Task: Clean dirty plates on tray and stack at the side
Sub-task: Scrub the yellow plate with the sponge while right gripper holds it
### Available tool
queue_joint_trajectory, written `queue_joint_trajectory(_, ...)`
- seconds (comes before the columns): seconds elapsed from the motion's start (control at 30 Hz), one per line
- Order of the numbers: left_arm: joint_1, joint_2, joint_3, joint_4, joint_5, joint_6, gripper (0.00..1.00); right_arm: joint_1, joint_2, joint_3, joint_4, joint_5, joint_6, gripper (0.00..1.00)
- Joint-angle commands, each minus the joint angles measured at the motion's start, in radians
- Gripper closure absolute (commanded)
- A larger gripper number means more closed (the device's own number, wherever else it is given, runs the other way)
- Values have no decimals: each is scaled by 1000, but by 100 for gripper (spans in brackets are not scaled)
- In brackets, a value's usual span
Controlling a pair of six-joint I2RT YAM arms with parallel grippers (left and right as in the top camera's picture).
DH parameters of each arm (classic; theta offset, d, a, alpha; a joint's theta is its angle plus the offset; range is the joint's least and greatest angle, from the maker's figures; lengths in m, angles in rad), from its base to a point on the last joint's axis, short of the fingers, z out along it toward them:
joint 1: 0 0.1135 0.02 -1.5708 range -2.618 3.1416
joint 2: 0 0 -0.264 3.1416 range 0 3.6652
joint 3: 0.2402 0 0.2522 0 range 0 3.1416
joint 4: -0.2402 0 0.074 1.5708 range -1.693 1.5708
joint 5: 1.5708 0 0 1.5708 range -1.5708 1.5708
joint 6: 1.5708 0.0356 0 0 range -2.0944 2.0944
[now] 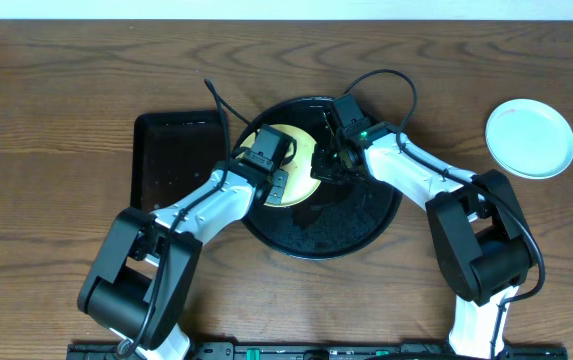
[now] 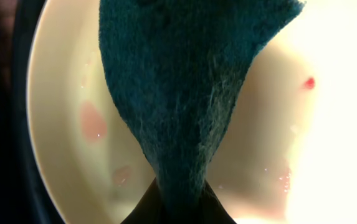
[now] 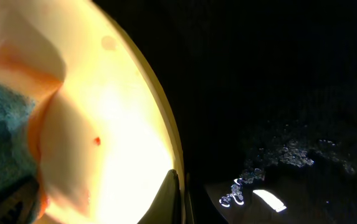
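Note:
The pale yellow plate [image 1: 301, 160] stands tilted on the round black tray [image 1: 326, 235]. My right gripper [image 1: 328, 162] is shut on its right rim; in the right wrist view the rim [image 3: 166, 134] runs between my fingers [image 3: 179, 193]. My left gripper [image 1: 266, 165] is shut on a dark teal cloth [image 2: 184, 93] pressed against the plate's face [image 2: 66, 124], which carries faint pink smears and a red spot. A light blue plate [image 1: 529, 137] lies on the table at the far right, looking clean. The third plate is out of view.
A smaller rectangular black tray [image 1: 171, 155] sits left of the round tray, under my left arm. Water droplets glisten on the round tray's floor [image 3: 278, 155]. Wooden table surrounds both trays.

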Motion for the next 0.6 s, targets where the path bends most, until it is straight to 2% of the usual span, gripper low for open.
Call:
queue_joint_trajectory(0.0,-5,33,-14,-65,97,5,93,7,13,9,-2,21,-16,99)
queue_joint_trajectory(0.1,-5,29,-14,-123,68,23,93,7,13,9,-2,21,-16,99)
queue_joint_trajectory(0.2,-5,18,-14,-171,-37,22,93,7,13,9,-2,21,-16,99)
queue_joint_trajectory(0.43,-5,-11,-13,-166,-265,-30,93,7,13,9,-2,21,-16,99)
queue_joint_trajectory(0.5,-5,-10,-13,-134,-269,-35,93,7,13,9,-2,21,-16,99)
queue_joint_trajectory(0.57,-5,-10,-13,-102,-206,-34,93,7,13,9,-2,21,-16,99)
